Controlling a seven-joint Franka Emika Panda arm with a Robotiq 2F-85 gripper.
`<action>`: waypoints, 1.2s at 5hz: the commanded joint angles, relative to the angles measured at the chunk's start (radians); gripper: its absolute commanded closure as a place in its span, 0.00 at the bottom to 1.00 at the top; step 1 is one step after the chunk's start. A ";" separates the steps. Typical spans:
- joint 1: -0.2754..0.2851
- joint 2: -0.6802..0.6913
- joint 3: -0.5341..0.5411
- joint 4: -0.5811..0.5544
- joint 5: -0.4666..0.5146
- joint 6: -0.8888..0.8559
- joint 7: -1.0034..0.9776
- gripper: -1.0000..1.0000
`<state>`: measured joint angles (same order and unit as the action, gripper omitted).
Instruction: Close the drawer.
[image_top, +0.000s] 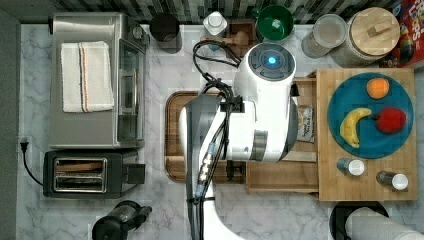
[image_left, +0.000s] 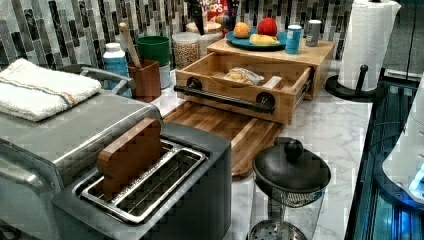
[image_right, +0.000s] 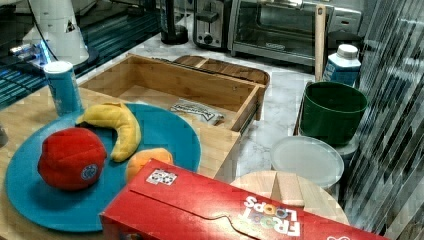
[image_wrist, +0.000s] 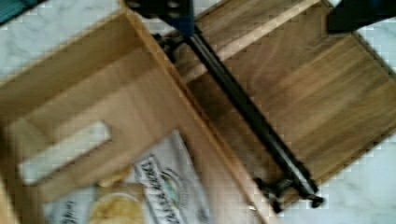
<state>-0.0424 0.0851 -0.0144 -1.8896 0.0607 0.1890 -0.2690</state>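
The light wooden drawer (image_left: 230, 87) stands pulled out of its box toward the dark tray (image_left: 225, 127). A black bar handle (image_left: 225, 98) runs along its front, and a snack packet (image_left: 242, 75) lies inside. In the wrist view my gripper (image_wrist: 261, 11) is open and hovers above the drawer's front wall (image_wrist: 196, 121). One dark finger (image_wrist: 170, 9) is over the end of the handle (image_wrist: 243, 112), the other over the tray (image_wrist: 317, 93). In the top view the white arm (image_top: 260, 105) covers much of the drawer (image_top: 280, 175).
The box top (image_top: 367, 170) carries a blue plate (image_top: 397, 140) of toy fruit and two shakers. A toaster oven (image_top: 95, 80), a toaster (image_top: 85, 172) and a coffee press (image_left: 290, 185) stand around the tray. Jars, a green bowl (image_top: 275, 22) and a paper towel roll (image_left: 367, 42) line the edges.
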 joint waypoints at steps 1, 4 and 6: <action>0.072 -0.068 0.111 -0.132 0.022 0.165 -0.207 0.00; 0.058 -0.008 0.131 -0.254 -0.038 0.327 -0.273 1.00; 0.054 0.022 0.130 -0.310 -0.059 0.421 -0.340 1.00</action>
<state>0.0079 0.0890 0.1099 -2.2109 0.0593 0.5698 -0.5146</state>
